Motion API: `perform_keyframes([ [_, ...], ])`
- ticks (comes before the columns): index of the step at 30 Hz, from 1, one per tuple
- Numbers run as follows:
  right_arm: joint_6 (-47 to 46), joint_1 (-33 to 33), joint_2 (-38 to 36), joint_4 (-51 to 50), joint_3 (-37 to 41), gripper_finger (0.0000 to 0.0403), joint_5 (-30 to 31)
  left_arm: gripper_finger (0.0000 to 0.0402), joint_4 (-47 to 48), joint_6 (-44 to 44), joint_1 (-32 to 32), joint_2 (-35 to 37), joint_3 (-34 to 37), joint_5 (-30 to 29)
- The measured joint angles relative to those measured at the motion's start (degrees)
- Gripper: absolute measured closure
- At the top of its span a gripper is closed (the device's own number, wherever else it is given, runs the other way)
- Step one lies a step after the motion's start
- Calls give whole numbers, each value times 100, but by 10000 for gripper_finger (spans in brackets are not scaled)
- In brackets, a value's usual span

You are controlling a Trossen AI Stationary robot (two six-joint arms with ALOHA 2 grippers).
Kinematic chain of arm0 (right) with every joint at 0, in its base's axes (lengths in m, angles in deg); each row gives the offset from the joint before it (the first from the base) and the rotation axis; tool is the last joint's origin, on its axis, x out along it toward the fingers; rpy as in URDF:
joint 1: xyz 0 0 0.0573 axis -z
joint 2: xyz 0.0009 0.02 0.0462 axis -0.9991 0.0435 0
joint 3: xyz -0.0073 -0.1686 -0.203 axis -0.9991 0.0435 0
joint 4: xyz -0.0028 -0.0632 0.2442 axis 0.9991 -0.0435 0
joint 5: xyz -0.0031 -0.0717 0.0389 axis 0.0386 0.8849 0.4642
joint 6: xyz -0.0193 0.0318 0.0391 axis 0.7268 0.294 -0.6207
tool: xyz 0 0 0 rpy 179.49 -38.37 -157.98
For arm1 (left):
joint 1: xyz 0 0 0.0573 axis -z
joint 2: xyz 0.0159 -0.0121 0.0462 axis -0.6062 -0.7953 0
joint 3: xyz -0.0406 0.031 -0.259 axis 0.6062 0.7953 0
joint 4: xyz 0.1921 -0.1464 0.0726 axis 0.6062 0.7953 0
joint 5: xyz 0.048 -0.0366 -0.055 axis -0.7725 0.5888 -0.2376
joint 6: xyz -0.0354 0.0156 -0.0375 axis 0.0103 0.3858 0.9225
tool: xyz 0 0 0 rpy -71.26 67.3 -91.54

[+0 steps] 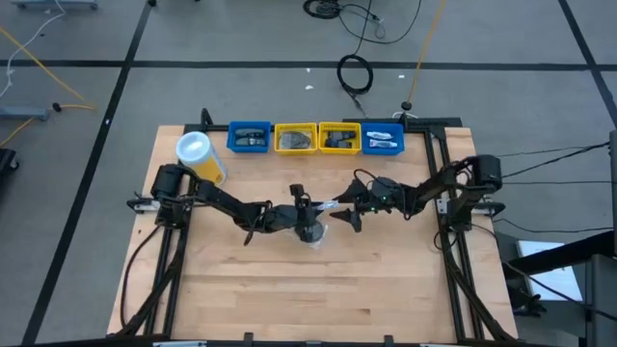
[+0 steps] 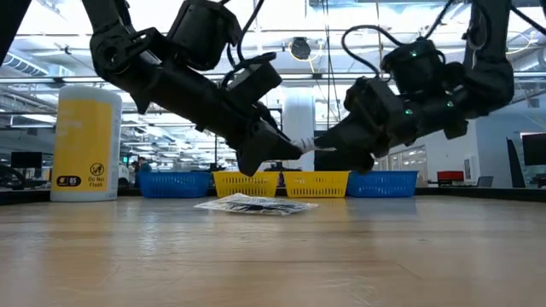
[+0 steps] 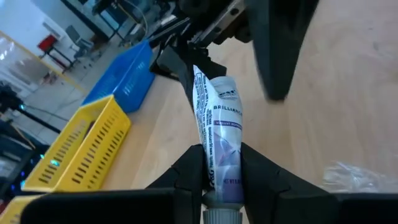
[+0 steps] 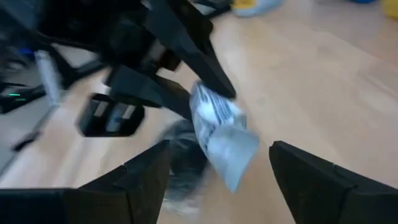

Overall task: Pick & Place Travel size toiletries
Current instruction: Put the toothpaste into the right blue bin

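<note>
Bins (image 1: 316,139) hold small items; left pincer (image 3: 222,177) grips tube (image 3: 219,134).

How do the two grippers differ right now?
The left gripper is shut on the white tube; the right gripper stands open, fingers apart either side of the tube's flat end. Both hang above the table, facing each other.

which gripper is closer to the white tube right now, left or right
Left. The left gripper is shut on the white tube, holding it above the table. The right gripper stands open just off the tube's free end, not touching it.
</note>
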Motion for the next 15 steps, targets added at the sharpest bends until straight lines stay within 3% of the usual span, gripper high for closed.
perform_keyframes([
  [3, -64, -17, 383, 663, -61, 148, -378, 323, 26, -98, 53, 0, -2, -6],
  [9, -310, -39, 704, 1210, -163, 171, -375, 323, 17, -84, 77, 4, -13, 20],
  [15, -303, -37, 754, 1177, -296, 241, -323, 323, 8, -53, 83, 4, -15, 77],
])
